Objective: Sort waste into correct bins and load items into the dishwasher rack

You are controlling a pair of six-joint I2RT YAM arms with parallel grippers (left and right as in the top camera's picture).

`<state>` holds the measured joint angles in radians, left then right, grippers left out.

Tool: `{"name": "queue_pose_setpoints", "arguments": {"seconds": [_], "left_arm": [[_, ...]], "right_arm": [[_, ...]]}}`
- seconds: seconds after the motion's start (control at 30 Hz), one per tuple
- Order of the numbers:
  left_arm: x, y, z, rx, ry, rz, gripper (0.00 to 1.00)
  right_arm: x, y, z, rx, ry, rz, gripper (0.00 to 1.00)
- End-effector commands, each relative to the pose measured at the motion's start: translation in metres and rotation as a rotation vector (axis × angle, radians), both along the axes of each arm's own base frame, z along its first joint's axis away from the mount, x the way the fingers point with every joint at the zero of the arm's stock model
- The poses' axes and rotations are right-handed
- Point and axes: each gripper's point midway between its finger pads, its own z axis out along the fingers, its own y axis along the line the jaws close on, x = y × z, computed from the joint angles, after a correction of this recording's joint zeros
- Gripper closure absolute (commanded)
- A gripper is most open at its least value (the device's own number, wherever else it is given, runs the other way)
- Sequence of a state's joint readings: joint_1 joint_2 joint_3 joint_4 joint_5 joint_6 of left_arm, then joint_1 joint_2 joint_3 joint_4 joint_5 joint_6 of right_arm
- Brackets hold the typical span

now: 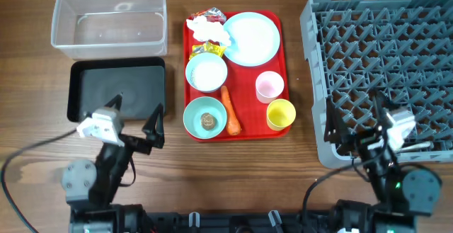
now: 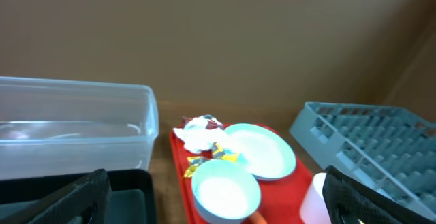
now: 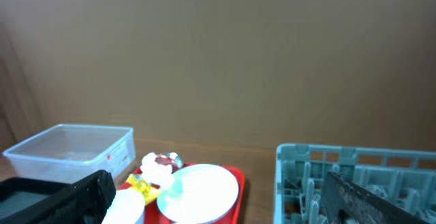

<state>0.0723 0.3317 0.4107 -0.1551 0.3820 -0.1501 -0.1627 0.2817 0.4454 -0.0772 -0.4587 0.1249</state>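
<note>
On the red tray lie a light-blue plate, a bowl of white rice, a bowl with a brown lump, an orange carrot, a pink cup, a yellow cup, crumpled tissue and red and yellow wrappers. The clear tub and the black tray stand at the left, the grey rack at the right. My left gripper is open near the black tray. My right gripper is open over the rack's front edge. Both are empty.
The left wrist view shows the tub, the rice bowl, the plate and the rack. The right wrist view shows the plate and the rack. Cables run along the table's front edge.
</note>
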Motion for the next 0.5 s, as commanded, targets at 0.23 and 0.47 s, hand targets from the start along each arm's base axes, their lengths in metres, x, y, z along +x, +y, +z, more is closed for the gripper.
{"name": "queue_pose_setpoints", "arguments": {"seconds": [0.23, 0.47], "left_arm": [[0.043, -0.006, 0.045, -0.041, 0.253, -0.054, 0.00], [0.080, -0.005, 0.054, -0.057, 0.459, -0.058, 0.00]], "right_arm": [[0.045, 0.010, 0.041, -0.085, 0.269, 0.123, 0.00], [0.075, 0.005, 0.040, -0.061, 0.511, 0.145, 0.00]]}}
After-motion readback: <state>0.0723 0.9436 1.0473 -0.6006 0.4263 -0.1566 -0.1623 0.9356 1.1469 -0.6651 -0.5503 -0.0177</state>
